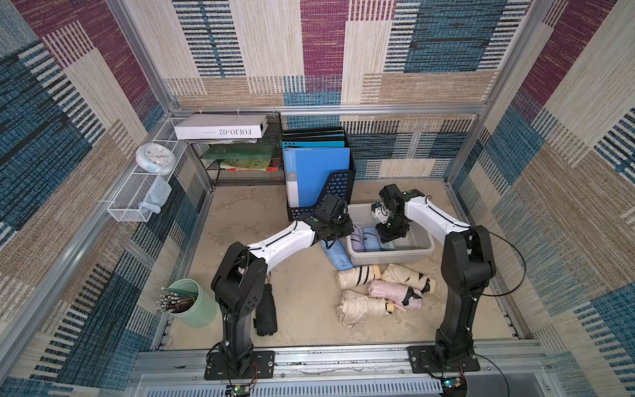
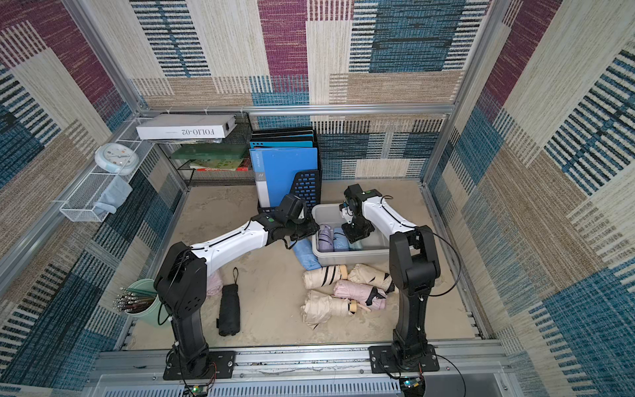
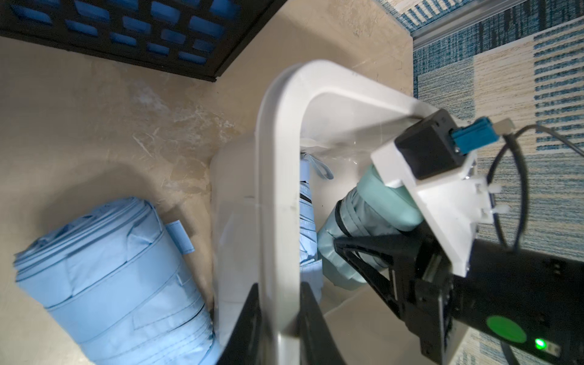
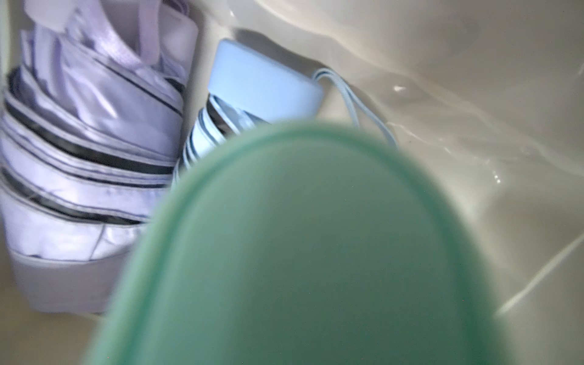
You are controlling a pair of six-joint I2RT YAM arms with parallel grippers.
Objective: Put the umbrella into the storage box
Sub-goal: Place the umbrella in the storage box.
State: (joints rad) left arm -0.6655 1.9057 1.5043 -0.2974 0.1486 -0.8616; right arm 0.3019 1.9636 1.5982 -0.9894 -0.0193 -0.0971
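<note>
The storage box has its rim pinched between the left gripper's closed fingers; the mint umbrella is inside it, clamped between the right gripper's fingers, a blue umbrella just beside them

Both top views are bright and evenly lit from above, with only soft shadows on the tabletop, and the wide lens bows the frame posts near the edges. In the right wrist view the green umbrella is a large out-of-focus blur, and glare streaks the glossy storage box wall. In the left wrist view its rim smears close to the lens.
</note>
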